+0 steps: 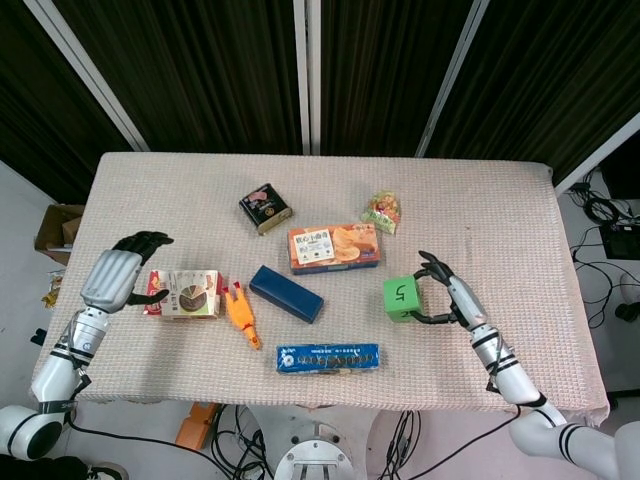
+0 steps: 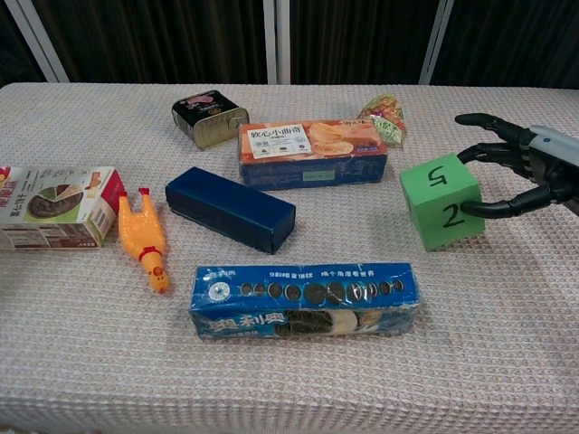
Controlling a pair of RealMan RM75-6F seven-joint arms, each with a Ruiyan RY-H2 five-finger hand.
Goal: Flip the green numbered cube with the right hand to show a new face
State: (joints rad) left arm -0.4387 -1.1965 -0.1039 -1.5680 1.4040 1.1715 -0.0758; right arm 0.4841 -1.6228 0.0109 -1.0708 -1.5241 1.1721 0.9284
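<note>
Dark curtains behind cloth-covered table; grey floor (cables right)

Robot lab, cloth-covered table, black curtains, floor cables
</note>
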